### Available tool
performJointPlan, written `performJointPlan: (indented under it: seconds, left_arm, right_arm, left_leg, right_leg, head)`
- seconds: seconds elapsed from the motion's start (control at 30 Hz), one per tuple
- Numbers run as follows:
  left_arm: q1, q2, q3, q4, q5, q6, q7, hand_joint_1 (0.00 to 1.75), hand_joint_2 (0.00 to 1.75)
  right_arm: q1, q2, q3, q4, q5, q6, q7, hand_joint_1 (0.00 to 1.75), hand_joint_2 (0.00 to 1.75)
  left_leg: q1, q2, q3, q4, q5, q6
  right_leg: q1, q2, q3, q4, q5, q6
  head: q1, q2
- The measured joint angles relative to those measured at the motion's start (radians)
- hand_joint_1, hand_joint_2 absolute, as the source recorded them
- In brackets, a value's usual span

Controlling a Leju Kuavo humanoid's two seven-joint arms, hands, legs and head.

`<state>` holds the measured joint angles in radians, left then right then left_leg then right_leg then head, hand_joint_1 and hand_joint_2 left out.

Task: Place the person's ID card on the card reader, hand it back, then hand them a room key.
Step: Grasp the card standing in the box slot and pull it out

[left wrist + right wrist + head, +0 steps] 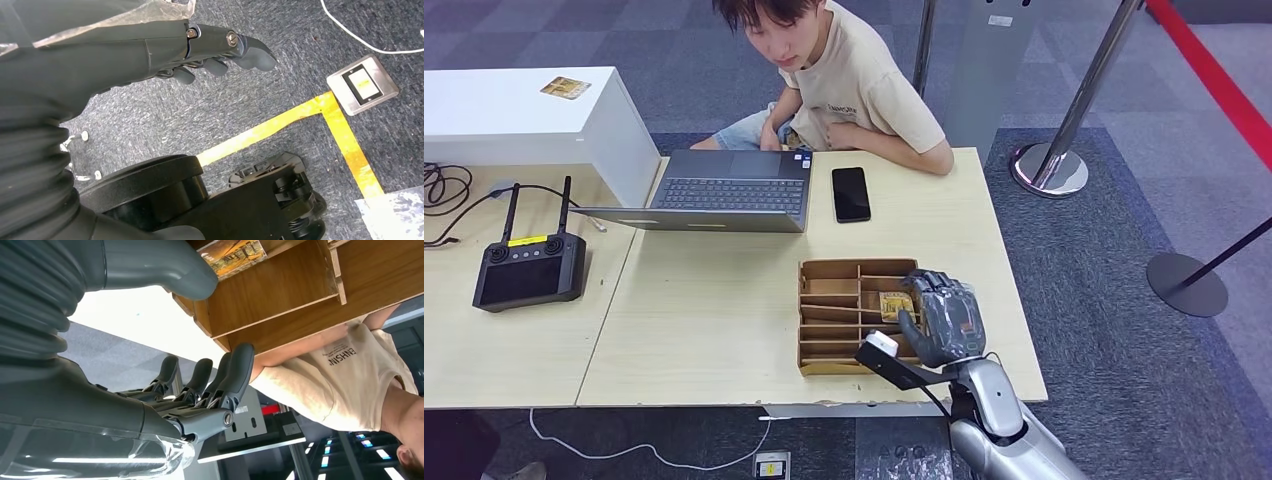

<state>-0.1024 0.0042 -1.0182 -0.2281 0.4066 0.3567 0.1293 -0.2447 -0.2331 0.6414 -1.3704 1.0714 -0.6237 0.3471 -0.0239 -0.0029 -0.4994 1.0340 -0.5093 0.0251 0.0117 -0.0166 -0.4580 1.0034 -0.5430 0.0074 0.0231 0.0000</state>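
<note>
We hover our right hand (944, 318), fingers (235, 371) spread and holding nothing, just above the key card (895, 303) in the organiser (824, 320).

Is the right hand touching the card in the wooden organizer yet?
Cannot tell. In the head view the right hand overlaps the card in the organizer; the right wrist view's thumb hides any contact.

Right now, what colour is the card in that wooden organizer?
The card is yellowish-gold with a printed picture, clearest in the right wrist view.
</note>
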Motion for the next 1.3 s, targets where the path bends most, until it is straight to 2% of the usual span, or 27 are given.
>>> performJointPlan:
  seconds: [0.37, 0.8, 1.3]
  left_arm:
    - [0.000, 0.000, -0.002, 0.000, 0.010, 0.002, 0.002, 0.00, 1.75]
    - [0.000, 0.001, -0.004, 0.000, 0.016, 0.004, 0.008, 0.00, 1.75]
    - [0.000, 0.001, -0.007, 0.000, 0.028, 0.011, 0.010, 0.00, 1.75]
  right_arm:
    - [0.006, -0.007, -0.012, -0.004, 0.020, -0.011, 0.023, 0.80, 1.75]
    - [0.036, -0.061, -0.091, -0.079, 0.035, -0.019, 0.073, 0.80, 1.75]
    - [0.078, -0.075, -0.126, -0.089, 0.032, -0.036, 0.062, 0.88, 1.75]
  left_leg:
    - [0.000, 0.000, 0.000, 0.000, 0.000, 0.000]
    - [0.000, 0.000, 0.000, 0.000, 0.000, 0.000]
    - [0.000, 0.000, 0.000, 0.000, 0.000, 0.000]
  right_leg:
    - [0.000, 0.000, 0.000, 0.000, 0.000, 0.000]
    - [0.000, 0.000, 0.000, 0.000, 0.000, 0.000]
    - [0.000, 0.000, -0.001, 0.000, 0.000, 0.000]
  head:
    - [0.000, 0.000]
    - [0.000, 0.000]
    - [0.000, 0.000]
